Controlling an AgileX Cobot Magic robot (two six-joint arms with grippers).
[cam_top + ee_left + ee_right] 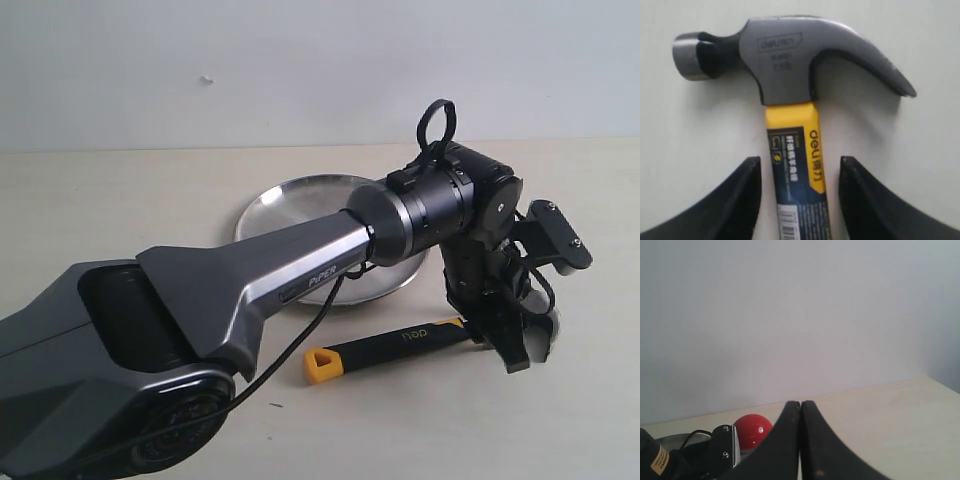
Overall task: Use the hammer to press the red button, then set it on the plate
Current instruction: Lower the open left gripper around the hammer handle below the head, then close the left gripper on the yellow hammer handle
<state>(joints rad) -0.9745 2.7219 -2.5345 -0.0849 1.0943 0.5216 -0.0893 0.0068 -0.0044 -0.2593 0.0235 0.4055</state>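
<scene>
A hammer (400, 342) lies flat on a pale table (110, 200), near a silver plate (290, 200) but not on it. The left gripper (800, 160) hangs over the head end. Its fingers (735, 200) stand apart on either side of the yellow neck with a thin gap showing on each side, so nothing is gripped yet. The right gripper (800, 405) is empty, its fingers pressed together. The red button (752, 430) sits close by the plate, hidden behind the arm in the exterior view. The step in hand appears to be picking up the hammer. Next, the fingers need to close squarely on the neck, then lift the hammer level.
</scene>
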